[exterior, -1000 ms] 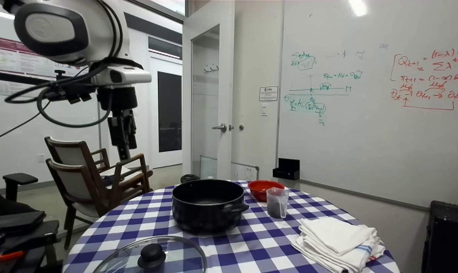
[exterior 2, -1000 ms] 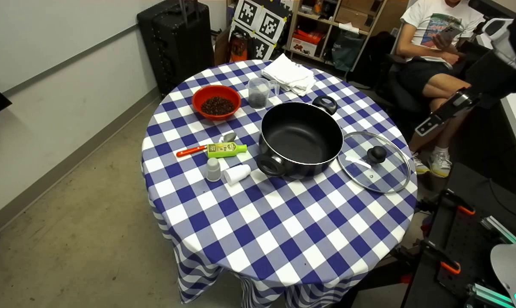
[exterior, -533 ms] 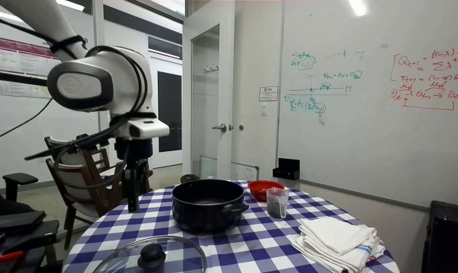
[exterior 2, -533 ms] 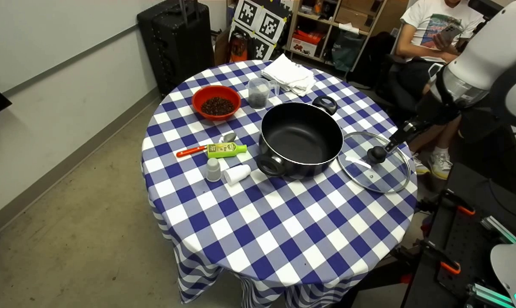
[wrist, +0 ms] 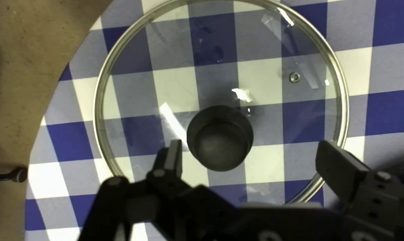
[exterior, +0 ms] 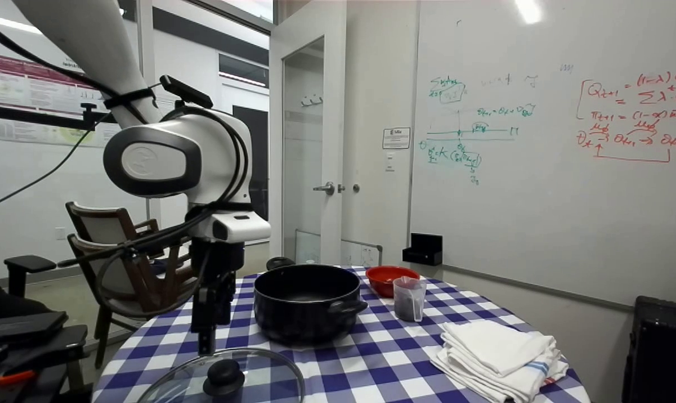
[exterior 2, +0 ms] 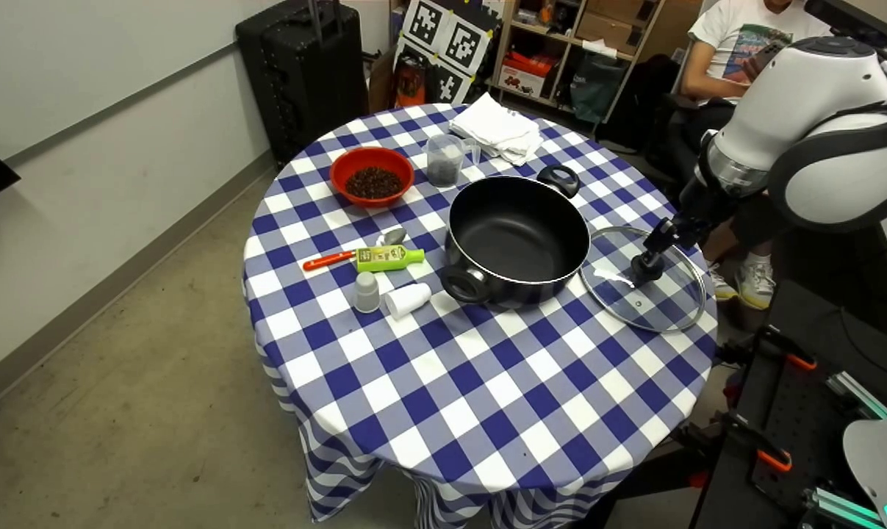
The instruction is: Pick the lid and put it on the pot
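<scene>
The lid [wrist: 218,43] is a clear glass disc with a metal rim and a black knob [wrist: 220,140]. It lies flat on the checked tablecloth, knob up, and shows in both exterior views [exterior: 270,378] [exterior 2: 612,294]. My gripper [wrist: 250,155] is open and empty above the lid. In the wrist view the knob sits ahead of the gap, nearer the left finger. In an exterior view the gripper [exterior 2: 655,253] is close over the knob; I cannot tell whether it touches. The wide black pot [exterior 2: 516,235] stands uncovered beside the lid, its inside bare.
A red bowl [exterior 2: 372,176] of dark beans, a clear measuring cup [exterior 2: 444,160] and folded white towels [exterior 2: 496,128] stand beyond the pot. A green bottle [exterior 2: 388,258], a red-handled spoon [exterior 2: 329,260], a grey shaker [exterior 2: 367,292] and a white cup [exterior 2: 408,300] are on its other side.
My gripper has come down from high beside the table and moved in over the lid, to the knob. The lid, the pot and the other things on the table have not moved.
</scene>
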